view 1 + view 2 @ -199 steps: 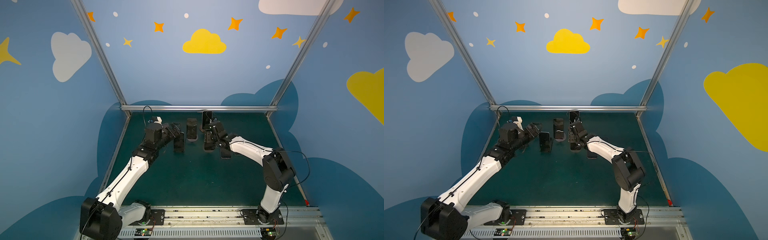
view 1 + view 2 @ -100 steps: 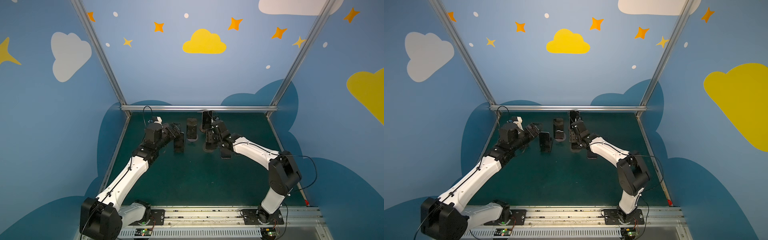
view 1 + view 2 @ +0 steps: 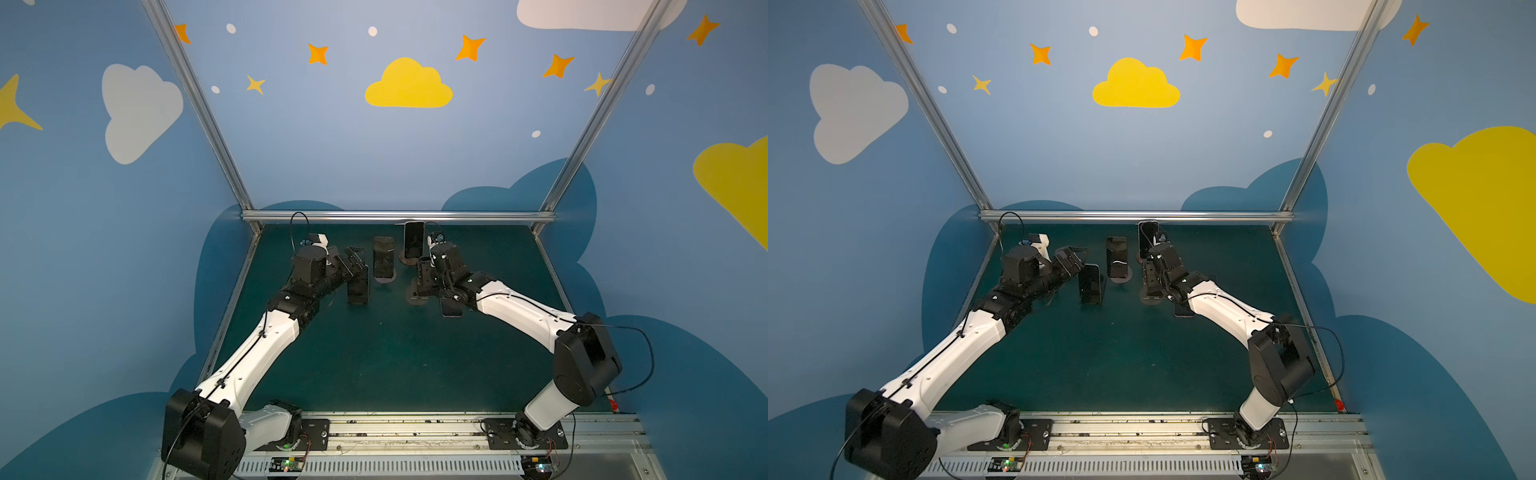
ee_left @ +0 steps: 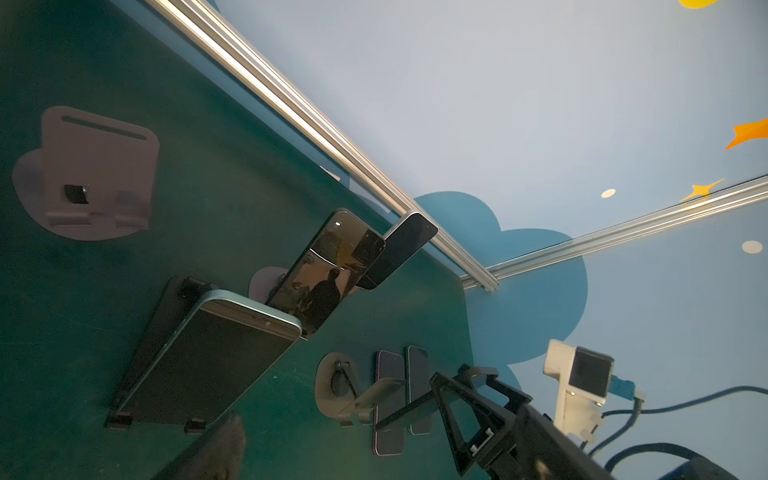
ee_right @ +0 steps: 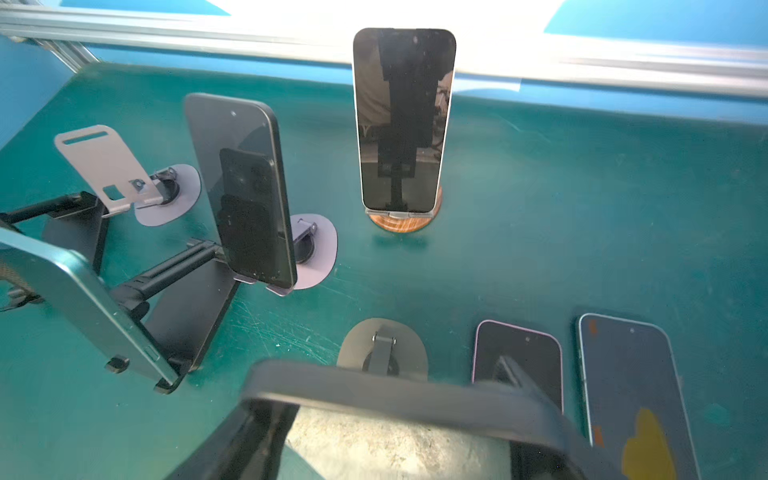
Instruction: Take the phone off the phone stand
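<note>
Right gripper [image 3: 427, 274] clamps a dark-cased phone [image 5: 399, 390] over its empty grey round-based stand [image 5: 353, 345] toward the green table's [image 3: 395, 365] back edge, where a slack grip could drop it; left gripper [image 3: 355, 259] gapes empty.

A dark-cased phone [image 5: 395, 388], blurred at close range, is held edge-on over an emptied grey stand [image 5: 353, 345], whose round base is set flat on the green counter [image 5: 540, 249].
</note>
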Action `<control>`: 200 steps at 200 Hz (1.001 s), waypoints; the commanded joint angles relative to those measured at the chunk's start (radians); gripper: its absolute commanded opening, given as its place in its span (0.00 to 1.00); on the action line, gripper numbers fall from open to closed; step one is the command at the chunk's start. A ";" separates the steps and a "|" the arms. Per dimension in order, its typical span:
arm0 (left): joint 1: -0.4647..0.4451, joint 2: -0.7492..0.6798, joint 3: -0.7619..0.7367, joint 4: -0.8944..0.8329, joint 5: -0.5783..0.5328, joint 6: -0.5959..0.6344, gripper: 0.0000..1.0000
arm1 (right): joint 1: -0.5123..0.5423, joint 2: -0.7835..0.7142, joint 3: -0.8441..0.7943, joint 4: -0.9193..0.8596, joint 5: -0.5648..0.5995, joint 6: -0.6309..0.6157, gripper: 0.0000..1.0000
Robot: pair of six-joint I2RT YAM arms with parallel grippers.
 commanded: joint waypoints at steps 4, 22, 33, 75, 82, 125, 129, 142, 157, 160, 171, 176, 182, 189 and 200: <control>-0.019 0.013 0.021 -0.004 0.006 0.041 1.00 | 0.004 -0.077 -0.008 0.060 0.027 -0.037 0.67; -0.023 0.027 0.033 -0.010 0.021 0.038 1.00 | -0.002 -0.104 -0.016 0.052 0.012 -0.046 0.67; -0.028 0.027 0.034 -0.005 0.031 0.041 1.00 | -0.003 -0.115 -0.016 0.039 0.015 -0.058 0.67; -0.043 0.022 0.032 -0.009 0.018 0.050 1.00 | -0.032 -0.177 -0.044 -0.003 0.038 -0.095 0.67; -0.047 0.021 0.032 -0.009 0.016 0.051 1.00 | -0.043 -0.190 -0.049 -0.013 0.037 -0.108 0.67; -0.053 0.020 0.032 -0.006 0.026 0.043 1.00 | -0.139 -0.296 -0.137 -0.050 0.044 -0.127 0.67; -0.052 0.018 0.032 -0.005 0.026 0.044 1.00 | -0.148 -0.303 -0.146 -0.048 0.044 -0.127 0.67; -0.056 0.017 0.031 -0.003 0.025 0.044 1.00 | -0.175 -0.320 -0.172 -0.042 0.051 -0.129 0.67; -0.059 0.019 0.029 -0.003 0.024 0.042 1.00 | -0.207 -0.328 -0.195 -0.024 0.072 -0.141 0.67; -0.060 0.020 0.029 -0.002 0.025 0.042 1.00 | -0.211 -0.329 -0.201 -0.017 0.084 -0.138 0.67; -0.067 0.025 0.030 0.005 0.032 0.048 1.00 | -0.230 -0.337 -0.221 0.005 0.105 -0.107 0.66; -0.070 0.030 0.032 0.003 0.030 0.055 1.00 | -0.236 -0.341 -0.227 0.011 0.097 -0.097 0.66; -0.075 0.036 0.036 -0.001 0.027 0.062 1.00 | -0.238 -0.346 -0.231 0.019 0.093 -0.096 0.66; -0.077 0.040 0.041 -0.010 0.029 0.065 1.00 | -0.238 -0.351 -0.234 0.027 0.095 -0.105 0.66; -0.078 0.041 0.046 -0.011 0.041 0.061 1.00 | -0.243 -0.354 -0.240 0.037 0.117 -0.119 0.66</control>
